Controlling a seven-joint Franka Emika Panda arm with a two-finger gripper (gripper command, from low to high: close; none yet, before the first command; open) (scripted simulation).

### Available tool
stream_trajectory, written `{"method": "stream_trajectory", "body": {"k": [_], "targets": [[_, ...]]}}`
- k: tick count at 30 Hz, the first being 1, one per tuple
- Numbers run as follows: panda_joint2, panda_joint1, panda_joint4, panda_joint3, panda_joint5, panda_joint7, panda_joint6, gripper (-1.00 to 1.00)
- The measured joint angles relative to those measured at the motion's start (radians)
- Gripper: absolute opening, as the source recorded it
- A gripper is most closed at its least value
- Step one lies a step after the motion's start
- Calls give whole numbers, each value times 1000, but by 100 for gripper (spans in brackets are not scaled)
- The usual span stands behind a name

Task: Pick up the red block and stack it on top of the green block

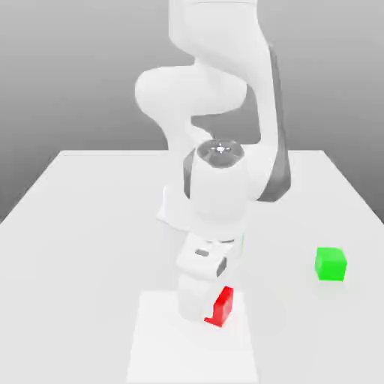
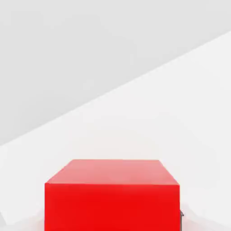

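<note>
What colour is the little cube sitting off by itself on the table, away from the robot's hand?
Bright green: the green block, best seen in the exterior view.

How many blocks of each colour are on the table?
Small matte red cube: 1
Small matte green cube: 1
Total: 2 blocks
</note>
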Motion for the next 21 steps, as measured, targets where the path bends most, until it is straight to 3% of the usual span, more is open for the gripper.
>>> {"method": "stream_trajectory", "body": {"k": [8, 19, 21], "targets": [[-168, 1, -30, -29, -121, 95, -141, -100], [-286, 403, -13, 308, -54, 455, -277, -100], [-253, 427, -10, 339, -59, 490, -247, -100]]}}
